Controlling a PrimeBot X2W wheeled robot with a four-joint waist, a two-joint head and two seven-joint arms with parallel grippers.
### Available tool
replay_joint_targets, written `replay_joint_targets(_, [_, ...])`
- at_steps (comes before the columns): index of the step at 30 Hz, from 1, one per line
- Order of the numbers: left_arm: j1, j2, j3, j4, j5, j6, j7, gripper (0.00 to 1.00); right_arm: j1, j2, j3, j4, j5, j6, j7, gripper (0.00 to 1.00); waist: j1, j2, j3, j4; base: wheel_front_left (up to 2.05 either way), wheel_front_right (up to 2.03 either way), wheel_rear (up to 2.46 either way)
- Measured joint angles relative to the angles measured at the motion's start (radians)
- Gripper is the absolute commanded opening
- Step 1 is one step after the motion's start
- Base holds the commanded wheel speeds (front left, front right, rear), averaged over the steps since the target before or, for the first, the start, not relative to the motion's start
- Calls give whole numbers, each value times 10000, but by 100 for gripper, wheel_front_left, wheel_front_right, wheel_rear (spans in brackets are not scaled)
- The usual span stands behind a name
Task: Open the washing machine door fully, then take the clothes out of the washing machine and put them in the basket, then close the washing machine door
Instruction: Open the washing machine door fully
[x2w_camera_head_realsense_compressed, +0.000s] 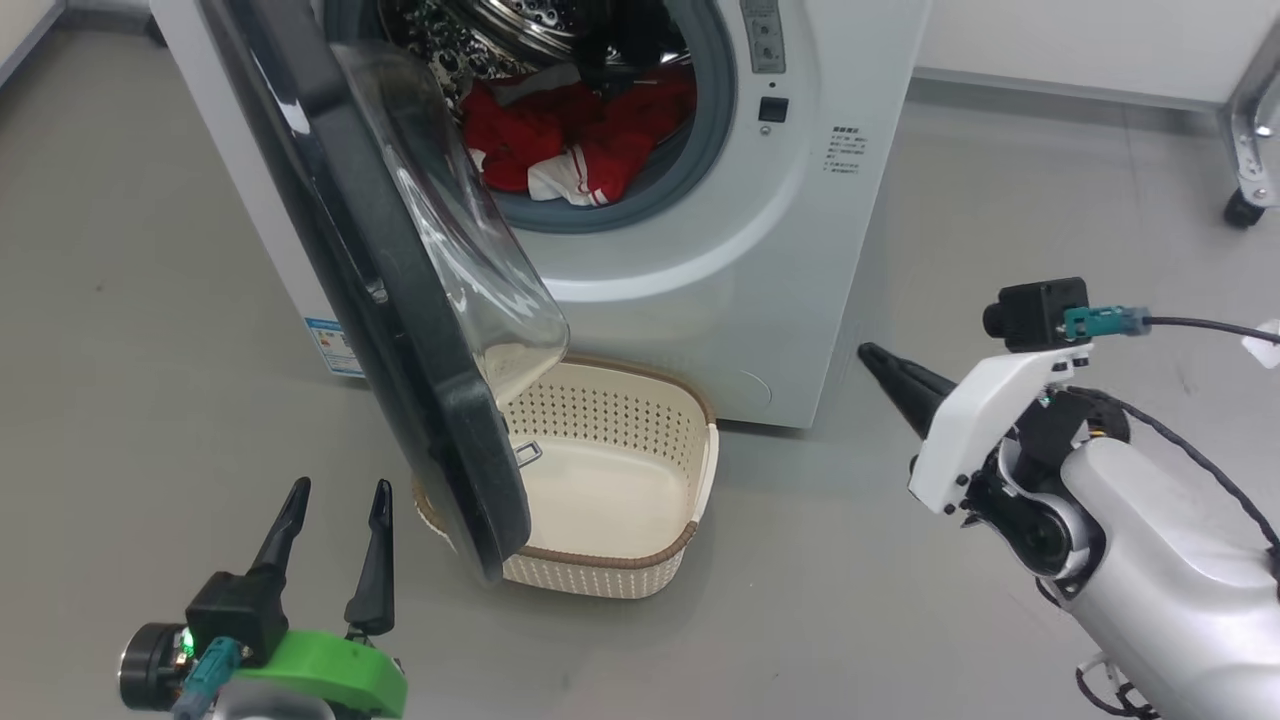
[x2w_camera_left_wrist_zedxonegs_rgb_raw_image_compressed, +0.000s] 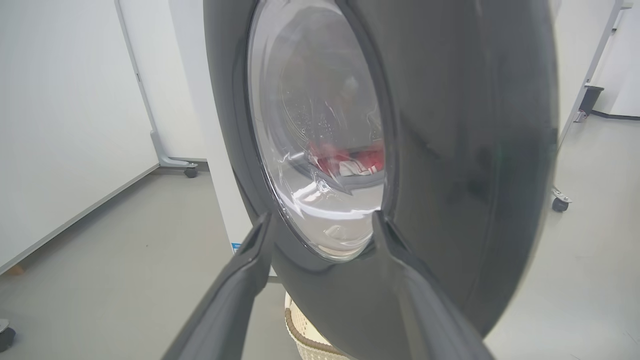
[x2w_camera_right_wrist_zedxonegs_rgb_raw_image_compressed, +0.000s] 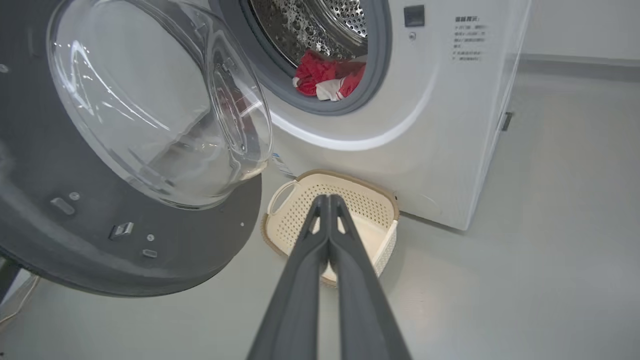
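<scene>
Door work looks unfinished: the washing machine door (x2w_camera_head_realsense_compressed: 350, 250) stands part-open above the empty basket (x2w_camera_head_realsense_compressed: 600, 575), and the red clothes (x2w_camera_head_realsense_compressed: 570, 140) lie inside the washing machine (x2w_camera_head_realsense_compressed: 700, 330). The left gripper (x2w_camera_head_realsense_compressed: 340, 487) hovers near the door's edge, fingers spread wide and empty. The right gripper (x2w_camera_head_realsense_compressed: 870, 352), pinched together, holds nothing.

And it's one washing machine (x2w_camera_head_realsense_compressed: 700, 300) out there, one washing machine door (x2w_camera_head_realsense_compressed: 380, 330), just the one heap of red-and-white clothes (x2w_camera_head_realsense_compressed: 570, 140), a single cream basket (x2w_camera_head_realsense_compressed: 610, 570), and two grippers in play, the left gripper (x2w_camera_head_realsense_compressed: 340, 490) and the right gripper (x2w_camera_head_realsense_compressed: 868, 352), each one showing two long dark fingers (x2w_camera_head_realsense_compressed: 375, 560).
</scene>
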Motion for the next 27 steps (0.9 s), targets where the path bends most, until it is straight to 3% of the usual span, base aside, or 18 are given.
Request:
replay_joint_targets(4, [96,2,71,-40,81,-2,0,100,312,-326,77,-88,-876,-138,-934,0,0,0,-132,-201,0,0,0])
replay_joint_targets(9, [181,0,127,-38,190,-13,0,100,1267,-479,144,-90,-1862,-863,-2393,0,0,0,-350,-444,0,0,0])
replay_joint_targets(16, [274,-4,284,-58,242,-188,0,100,2352,-548,-50,-146,-2299,-1933,-3914,0,0,0,-502,-635,0,0,0])
replay_joint_targets(19, [279,0,332,-58,293,-251,0,100,2759,-531,-234,-159,-2424,-2107,-4389,0,0,0,-543,-700,0,0,0])
replay_joint_targets(27, [356,-10,531,-109,332,-274,0,100,3700,-370,-1231,-291,-2600,-2203,-4374,0,0,0,-604,-814,0,0,0])
